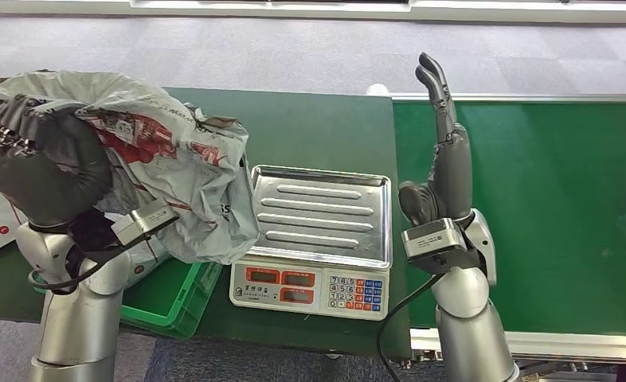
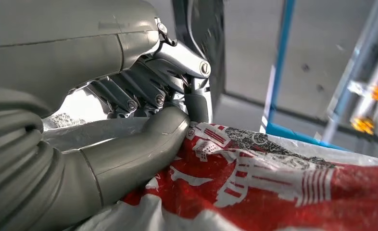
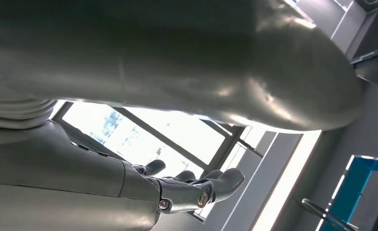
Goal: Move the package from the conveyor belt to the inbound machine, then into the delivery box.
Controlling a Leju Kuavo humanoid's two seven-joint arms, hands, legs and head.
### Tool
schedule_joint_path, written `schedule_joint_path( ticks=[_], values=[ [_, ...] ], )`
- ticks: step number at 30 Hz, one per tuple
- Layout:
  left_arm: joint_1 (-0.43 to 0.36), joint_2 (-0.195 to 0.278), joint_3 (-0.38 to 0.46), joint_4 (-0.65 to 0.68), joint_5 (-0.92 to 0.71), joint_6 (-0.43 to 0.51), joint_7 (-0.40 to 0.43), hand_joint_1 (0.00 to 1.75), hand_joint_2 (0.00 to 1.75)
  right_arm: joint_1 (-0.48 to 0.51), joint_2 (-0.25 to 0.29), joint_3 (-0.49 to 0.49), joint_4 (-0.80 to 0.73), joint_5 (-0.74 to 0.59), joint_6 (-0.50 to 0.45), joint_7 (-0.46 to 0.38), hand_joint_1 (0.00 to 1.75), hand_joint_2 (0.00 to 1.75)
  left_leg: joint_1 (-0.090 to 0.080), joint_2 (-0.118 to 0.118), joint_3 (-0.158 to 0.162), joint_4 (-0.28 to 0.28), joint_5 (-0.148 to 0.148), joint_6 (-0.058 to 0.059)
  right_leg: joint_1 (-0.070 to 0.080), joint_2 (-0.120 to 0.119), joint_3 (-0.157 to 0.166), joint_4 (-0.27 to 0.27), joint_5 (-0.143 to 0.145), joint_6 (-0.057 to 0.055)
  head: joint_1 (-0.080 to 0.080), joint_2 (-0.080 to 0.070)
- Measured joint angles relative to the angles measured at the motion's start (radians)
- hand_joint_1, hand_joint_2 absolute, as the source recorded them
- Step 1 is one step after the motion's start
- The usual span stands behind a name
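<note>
two hands over a green bench, one holding a package.
left hand (image 1: 39,163) has its fingers (image 2: 129,98) clenched on the grey package (image 1: 174,171) with red print, lifted above the bench (image 1: 310,127) beside the scale (image 1: 314,239) and over the green crate (image 1: 174,298). right hand (image 1: 445,159) is raised upright with fingers (image 3: 216,185) released and straight, holding nothing, at the edge of the conveyor belt (image 1: 549,207). the scale's steel tray (image 1: 322,215) is bare.

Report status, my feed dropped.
Left hand holds package above green bin. Right hand open, raised. Scale tray bare.
</note>
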Motion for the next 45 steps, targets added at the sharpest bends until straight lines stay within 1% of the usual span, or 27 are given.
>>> schedule_joint_path(
  ticks=[2, 3, 4, 5, 7, 8, 9, 11, 15, 18, 21, 27, 29, 30, 31, 32, 33, 34, 35, 36, 37, 39, 40, 41, 42, 43, 45],
  values=[
    [0.000, -0.015, 0.032, -0.021, -0.094, -0.005, 0.027, 1.75, 1.75, -0.014, 0.004, 0.000, 0.003, -0.003, 0.004, 0.005, 0.00, 0.00, 0.000, -0.001, 0.000, 0.000, 0.000, 0.000, 0.000, -0.001, 0.000, 0.000, 0.000, 0.000, 0.000, 0.000],
    [-0.001, -0.020, 0.044, -0.023, -0.173, -0.023, 0.064, 1.75, 1.75, -0.019, 0.006, 0.000, 0.005, -0.004, 0.006, 0.006, 0.00, 0.00, 0.000, -0.001, 0.000, 0.000, 0.000, 0.001, 0.000, -0.001, 0.000, 0.000, 0.000, 0.000, 0.000, 0.000],
    [-0.002, -0.019, 0.052, -0.017, -0.264, -0.061, 0.122, 1.75, 1.75, -0.023, 0.008, 0.000, 0.006, -0.004, 0.011, 0.005, 0.00, 0.00, 0.000, -0.001, 0.000, 0.000, 0.000, 0.001, 0.000, -0.002, 0.000, 0.000, 0.000, 0.000, 0.000, 0.000],
    [-0.005, -0.012, 0.054, 0.001, -0.347, -0.118, 0.198, 1.40, 1.75, -0.026, 0.010, 0.000, 0.007, -0.004, 0.017, 0.003, 0.00, 0.00, 0.000, -0.001, 0.000, 0.000, 0.000, 0.001, 0.000, -0.002, 0.000, 0.000, 0.000, 0.000, 0.000, 0.000],
    [-0.015, 0.009, 0.043, 0.074, -0.436, -0.236, 0.343, 0.52, 1.75, -0.029, 0.014, 0.000, 0.008, -0.004, 0.032, -0.004, 0.00, 0.00, 0.000, -0.001, 0.001, 0.000, 0.001, 0.000, -0.001, -0.002, 0.000, 0.000, 0.000, 0.000, 0.000, 0.000],
    [-0.022, 0.019, 0.037, 0.126, -0.442, -0.270, 0.388, 0.09, 1.31, -0.031, 0.017, 0.000, 0.008, -0.003, 0.040, -0.007, 0.00, 0.00, 0.000, -0.001, 0.001, 0.000, 0.001, 0.000, -0.001, -0.001, 0.000, 0.000, 0.000, -0.001, 0.000, 0.000],
    [-0.029, 0.025, 0.031, 0.183, -0.443, -0.282, 0.415, 0.00, 0.87, -0.033, 0.019, 0.000, 0.009, -0.003, 0.047, -0.009, 0.00, 0.00, 0.000, -0.001, 0.001, 0.000, 0.001, 0.000, -0.001, -0.001, 0.000, 0.000, 0.001, -0.001, 0.000, 0.000],
    [-0.041, 0.034, 0.020, 0.300, -0.443, -0.265, 0.446, 0.00, 0.00, -0.039, 0.023, 0.001, 0.009, -0.002, 0.056, -0.012, 0.00, 0.00, 0.001, -0.001, 0.001, 0.000, 0.002, -0.001, -0.001, -0.001, 0.000, 0.000, 0.001, -0.001, 0.000, 0.000],
    [-0.066, 0.043, 0.002, 0.492, -0.444, -0.222, 0.498, 0.00, 0.00, -0.047, 0.029, 0.005, 0.009, 0.003, 0.060, -0.011, 0.00, 0.00, 0.000, -0.001, 0.001, 0.000, 0.002, -0.001, -0.001, 0.000, 0.000, 0.000, 0.001, -0.001, 0.000, 0.000],
    [-0.085, 0.050, -0.009, 0.576, -0.444, -0.220, 0.515, 0.00, 0.00, -0.048, 0.031, 0.005, 0.009, 0.006, 0.062, -0.006, 0.00, 0.00, 0.000, -0.001, 0.000, 0.000, 0.002, -0.001, -0.001, 0.000, -0.001, 0.000, 0.001, -0.001, 0.000, 0.000],
    [-0.098, 0.055, -0.015, 0.621, -0.444, -0.220, 0.522, 0.00, 0.00, -0.048, 0.031, 0.005, 0.009, 0.008, 0.063, -0.003, 0.00, 0.00, 0.000, -0.001, 0.000, 0.000, 0.002, -0.001, -0.001, 0.000, -0.001, 0.000, 0.001, -0.001, 0.000, 0.000],
    [-0.110, 0.058, -0.018, 0.643, -0.444, -0.216, 0.537, 0.00, 0.00, -0.047, 0.031, 0.005, 0.009, 0.013, 0.063, 0.003, 0.00, 0.00, 0.000, -0.001, -0.001, 0.000, 0.002, -0.001, -0.001, 0.000, -0.001, 0.000, 0.001, -0.001, 0.000, 0.000],
    [-0.110, 0.058, -0.017, 0.641, -0.434, -0.174, 0.513, 0.00, 0.00, -0.046, 0.031, 0.005, 0.009, 0.015, 0.061, 0.005, 0.00, 0.00, 0.000, -0.001, -0.001, 0.000, 0.002, -0.001, -0.001, 0.000, -0.001, 0.000, 0.001, -0.001, 0.000, 0.000],
    [-0.106, 0.055, -0.015, 0.628, -0.411, -0.133, 0.473, 0.00, 0.00, -0.044, 0.031, 0.005, 0.008, 0.017, 0.058, 0.008, 0.00, 0.00, 0.000, -0.001, -0.001, 0.000, 0.002, -0.001, -0.001, 0.000, -0.001, 0.000, 0.001, -0.001, 0.000, 0.000],
    [-0.097, 0.050, -0.009, 0.600, -0.365, -0.088, 0.404, 0.00, 0.00, -0.041, 0.031, 0.005, 0.008, 0.019, 0.052, 0.012, 0.00, 0.00, 0.000, -0.001, -0.001, 0.000, 0.002, -0.001, -0.001, 0.000, -0.001, 0.000, 0.001, -0.001, 0.000, 0.000],
    [-0.084, 0.041, 0.003, 0.552, -0.283, -0.055, 0.299, 0.00, 0.00, -0.036, 0.031, 0.005, 0.007, 0.021, 0.044, 0.015, 0.00, 0.00, 0.000, -0.002, -0.001, 0.000, 0.002, -0.001, -0.001, 0.000, -0.001, 0.000, 0.001, -0.001, 0.000, 0.000],
    [-0.066, 0.028, 0.018, 0.483, -0.158, -0.047, 0.165, 0.00, 0.00, -0.030, 0.031, 0.005, 0.007, 0.022, 0.035, 0.017, 0.00, 0.00, 0.000, -0.002, -0.001, 0.000, 0.002, -0.001, 0.000, -0.001, -0.001, 0.000, 0.001, -0.001, 0.000, 0.000],
    [-0.045, 0.013, 0.034, 0.400, 0.014, -0.070, 0.029, 0.00, 0.00, -0.025, 0.030, 0.005, 0.007, 0.021, 0.026, 0.017, 0.00, 0.00, 0.000, -0.001, -0.002, 0.000, 0.001, 0.000, 0.000, 0.000, -0.001, 0.000, 0.001, 0.000, 0.000, 0.000],
    [-0.024, -0.003, 0.048, 0.310, 0.227, -0.116, -0.087, 0.00, 0.00, -0.020, 0.030, 0.005, 0.007, 0.016, 0.018, 0.016, 0.00, 0.00, 0.000, -0.001, -0.002, 0.000, 0.001, 0.000, 0.000, 0.000, -0.002, 0.000, 0.001, 0.000, 0.000, 0.000],
    [-0.002, -0.018, 0.058, 0.216, 0.471, -0.179, -0.165, 0.00, 0.00, -0.017, 0.029, 0.005, 0.007, 0.010, 0.012, 0.014, 0.00, 0.00, -0.001, 0.001, -0.002, 0.000, 0.000, 0.000, 0.000, 0.001, -0.002, 0.000, 0.000, 0.000, 0.000, 0.000],
    [0.020, -0.033, 0.066, 0.124, 0.724, -0.245, -0.205, 0.00, 0.00, -0.016, 0.028, 0.005, 0.007, 0.002, 0.007, 0.013, 0.00, 0.00, -0.001, 0.002, -0.001, 0.000, -0.001, 0.001, -0.001, 0.002, -0.002, 0.000, 0.000, 0.000, 0.000, 0.000],
    [0.067, -0.059, 0.079, -0.049, 1.185, -0.374, -0.230, 0.00, 0.00, -0.015, 0.027, 0.005, 0.008, -0.013, 0.002, 0.012, 0.00, 0.00, -0.001, 0.003, -0.001, 0.000, -0.002, 0.001, -0.001, 0.003, -0.003, 0.000, -0.001, 0.001, 0.000, 0.000],
    [0.090, -0.072, 0.084, -0.124, 1.356, -0.427, -0.234, 0.00, 0.00, -0.015, 0.027, 0.005, 0.008, -0.020, 0.001, 0.012, 0.00, 0.00, 0.000, 0.003, -0.001, 0.000, -0.002, 0.001, -0.001, 0.002, -0.002, 0.000, -0.002, 0.001, 0.000, 0.000],
    [0.111, -0.083, 0.089, -0.191, 1.478, -0.468, -0.237, 0.00, 0.00, -0.015, 0.027, 0.005, 0.009, -0.025, 0.001, 0.012, 0.00, 0.00, 0.000, 0.002, -0.002, 0.000, -0.002, 0.001, -0.001, 0.001, -0.002, 0.000, -0.002, 0.001, 0.000, 0.000],
    [0.129, -0.092, 0.093, -0.246, 1.542, -0.495, -0.238, 0.00, 0.44, -0.015, 0.027, 0.005, 0.009, -0.028, 0.001, 0.012, 0.00, 0.00, 0.000, 0.001, -0.002, 0.000, -0.002, 0.001, -0.001, 0.000, -0.002, 0.000, -0.002, 0.001, 0.000, 0.000],
    [0.143, -0.102, 0.098, -0.293, 1.553, -0.518, -0.239, 0.00, 0.87, -0.015, 0.027, 0.005, 0.009, -0.033, 0.001, 0.012, 0.00, 0.00, 0.000, 0.001, -0.002, 0.000, -0.002, 0.001, -0.001, 0.000, -0.002, 0.000, -0.003, 0.001, 0.000, 0.000],
    [0.161, -0.115, 0.110, -0.349, 1.493, -0.558, -0.238, 0.00, 1.75, -0.015, 0.028, 0.005, 0.009, -0.045, 0.002, 0.010, 0.00, 0.00, 0.000, 0.000, -0.002, 0.000, -0.002, 0.002, -0.001, 0.000, -0.001, 0.000, -0.003, 0.001, 0.000, 0.000]
  ],
)
